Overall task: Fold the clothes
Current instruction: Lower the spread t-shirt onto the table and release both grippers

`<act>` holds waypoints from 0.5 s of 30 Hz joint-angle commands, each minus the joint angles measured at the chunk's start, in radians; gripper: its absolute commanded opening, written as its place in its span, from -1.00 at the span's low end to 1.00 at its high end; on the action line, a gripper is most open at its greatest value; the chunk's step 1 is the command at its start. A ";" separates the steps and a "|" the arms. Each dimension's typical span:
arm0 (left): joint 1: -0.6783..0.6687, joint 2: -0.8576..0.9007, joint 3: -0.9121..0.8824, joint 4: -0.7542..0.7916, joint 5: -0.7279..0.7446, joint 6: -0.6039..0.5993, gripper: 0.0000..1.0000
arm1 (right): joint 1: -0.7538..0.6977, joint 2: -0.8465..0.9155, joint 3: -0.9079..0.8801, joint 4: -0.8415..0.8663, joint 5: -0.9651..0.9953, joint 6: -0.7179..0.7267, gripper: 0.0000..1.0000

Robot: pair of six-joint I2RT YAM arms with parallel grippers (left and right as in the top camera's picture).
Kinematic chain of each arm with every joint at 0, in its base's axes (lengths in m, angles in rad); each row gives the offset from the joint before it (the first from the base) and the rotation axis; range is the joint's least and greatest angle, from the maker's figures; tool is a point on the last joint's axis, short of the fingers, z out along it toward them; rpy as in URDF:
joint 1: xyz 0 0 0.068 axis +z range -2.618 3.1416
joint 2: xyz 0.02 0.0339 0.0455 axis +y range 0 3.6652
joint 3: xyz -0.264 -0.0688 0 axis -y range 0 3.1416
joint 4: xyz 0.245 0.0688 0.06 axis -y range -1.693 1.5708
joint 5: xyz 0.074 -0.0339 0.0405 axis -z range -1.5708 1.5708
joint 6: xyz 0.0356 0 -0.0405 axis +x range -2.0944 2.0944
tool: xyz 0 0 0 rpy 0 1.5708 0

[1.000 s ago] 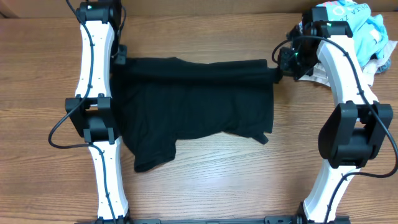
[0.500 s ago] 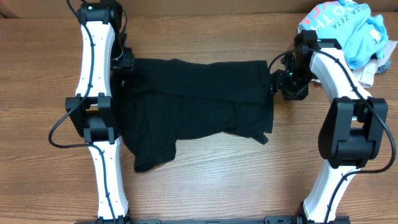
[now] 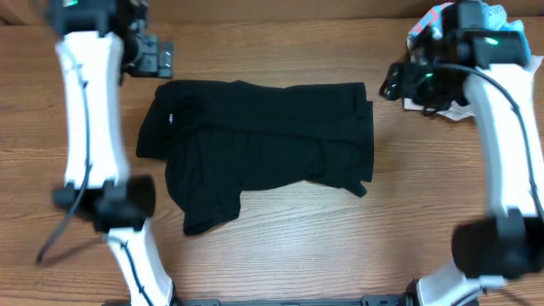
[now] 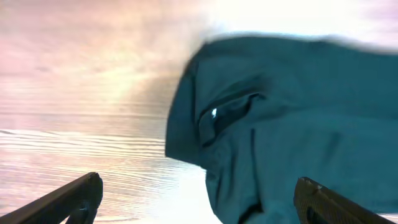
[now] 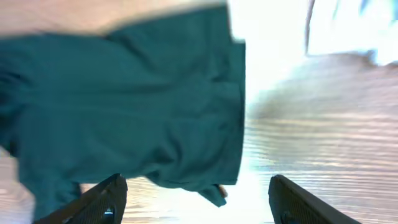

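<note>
The clothes, one black garment (image 3: pixel 263 149), lie flat on the wooden table, folded over along the far edge, with a small white mark (image 3: pixel 170 117) near the left end. My left gripper (image 3: pixel 153 59) hangs open above and beyond the garment's far left corner, holding nothing. My right gripper (image 3: pixel 395 83) is open too, just off the far right corner. In the left wrist view the garment (image 4: pixel 298 124) looks teal, with a white tag (image 4: pixel 214 113), and the open left gripper (image 4: pixel 199 199) is clear of it. The right wrist view shows the garment (image 5: pixel 124 99) below the open right gripper (image 5: pixel 199 199).
A light blue T-shirt with pink lettering (image 3: pixel 429 21) and pale cloth (image 3: pixel 442 106) sit at the far right corner, partly behind my right arm. Bare wood table (image 3: pixel 280 255) lies in front of the garment.
Both grippers have opened and let go of the garment's far edge. Both arms have lifted and drawn outward, and the garment now lies on the table.
</note>
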 commanded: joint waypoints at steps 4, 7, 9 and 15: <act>-0.033 -0.267 -0.032 -0.006 0.130 -0.036 1.00 | 0.037 -0.243 -0.005 -0.095 0.023 0.043 0.47; -0.064 -0.362 -0.164 -0.006 0.119 -0.076 1.00 | 0.055 -0.323 -0.087 -0.103 0.066 0.094 0.47; -0.082 -0.428 -0.298 -0.005 0.113 -0.117 1.00 | 0.061 -0.379 -0.187 -0.079 0.067 0.118 0.47; -0.102 -0.562 -0.708 0.027 0.106 -0.219 1.00 | 0.072 -0.484 -0.540 0.068 0.054 0.191 0.45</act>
